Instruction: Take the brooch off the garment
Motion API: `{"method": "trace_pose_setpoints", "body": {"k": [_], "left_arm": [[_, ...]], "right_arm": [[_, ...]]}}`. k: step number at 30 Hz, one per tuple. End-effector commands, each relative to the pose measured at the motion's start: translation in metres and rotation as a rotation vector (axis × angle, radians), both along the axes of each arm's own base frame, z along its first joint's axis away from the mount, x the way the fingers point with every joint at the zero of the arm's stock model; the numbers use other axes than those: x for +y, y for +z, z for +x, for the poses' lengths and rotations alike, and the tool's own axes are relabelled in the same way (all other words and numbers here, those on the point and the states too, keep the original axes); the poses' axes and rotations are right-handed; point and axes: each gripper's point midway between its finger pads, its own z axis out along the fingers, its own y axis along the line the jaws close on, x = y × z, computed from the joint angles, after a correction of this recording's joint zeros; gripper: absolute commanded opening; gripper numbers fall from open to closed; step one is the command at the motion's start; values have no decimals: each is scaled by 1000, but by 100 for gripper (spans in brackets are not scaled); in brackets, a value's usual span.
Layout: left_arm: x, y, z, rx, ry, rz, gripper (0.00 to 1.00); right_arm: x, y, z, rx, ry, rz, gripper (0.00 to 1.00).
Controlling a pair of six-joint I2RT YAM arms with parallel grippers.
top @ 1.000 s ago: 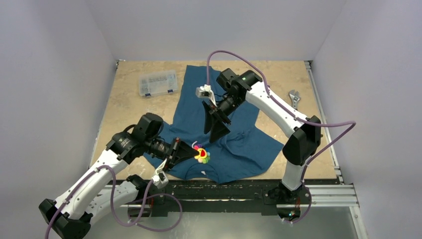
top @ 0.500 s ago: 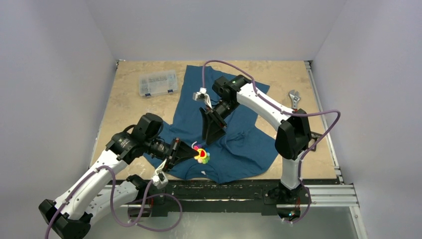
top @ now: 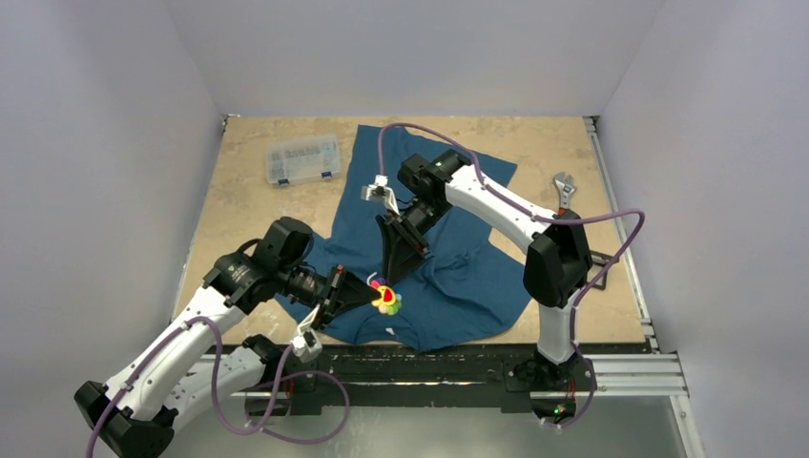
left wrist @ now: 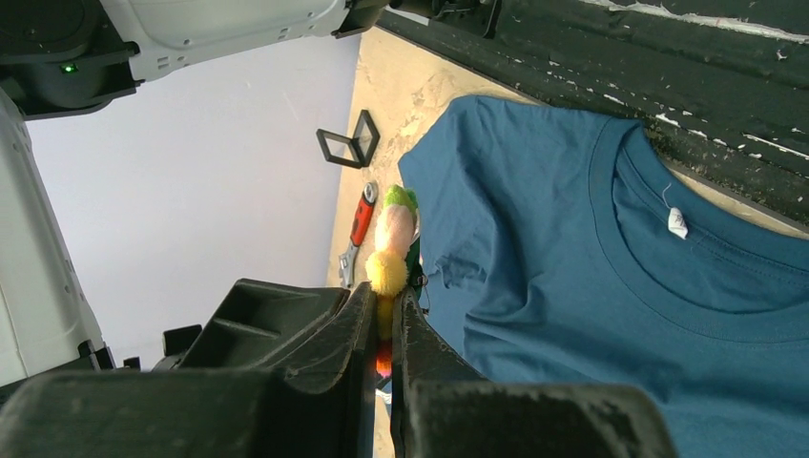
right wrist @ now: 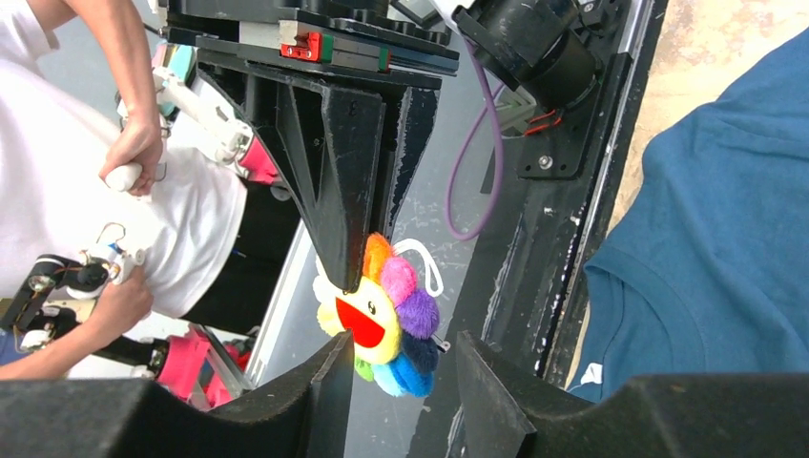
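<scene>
The left tool point(left wrist: 385, 303) is pinched shut on the rainbow flower brooch point(right wrist: 386, 315). The right tool point(right wrist: 405, 343), fingers apart, has it just ahead, above the teal T-shirt point(top: 472, 277).

The rainbow-petalled, yellow-centred brooch point(top: 386, 298), pinched in the left fingers point(top: 355, 292), sits over the near-left part of the dark teal garment point(top: 477, 277), which lies rumpled on the desk point(top: 248, 210).

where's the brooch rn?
Top view: the brooch sits near the table's front edge, left of centre, over the garment's collar end, pinched in the left gripper, with the right gripper's open fingers right beside it.
</scene>
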Motion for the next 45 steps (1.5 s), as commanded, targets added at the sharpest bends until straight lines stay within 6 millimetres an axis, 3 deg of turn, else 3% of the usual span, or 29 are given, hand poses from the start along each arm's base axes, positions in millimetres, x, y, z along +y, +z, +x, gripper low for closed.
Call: {"method": "trace_pose_setpoints", "body": {"k": [1,11,15,19,23,29,35,38,45], "left_arm": [[-8,34,-8,-438,-204,-175,0],[-9,36,-8,-441,-204,-177,0],[-10,35,-6,-442,-203,-174,0],[-10,33,-3,-446,-196,-165,0],[-9,33,-3,-445,-186,-160,1],[-7,33,2,-418,-131,-149,54],[-4,25,13,-398,-48,-109,72],[-2,19,27,-378,29,-61,92],[2,13,68,-301,258,-10,100]], "right_arm": [[1,7,-10,54,10,16,45],[6,4,-15,84,26,-2,46],[7,3,-16,87,31,2,30],[6,3,-17,83,32,4,1],[6,4,-14,74,24,0,0],[-9,11,16,45,-68,29,0],[-41,4,46,53,-199,-10,0],[-59,3,55,70,-261,-20,0],[-110,-2,86,52,-526,-110,0]]}}
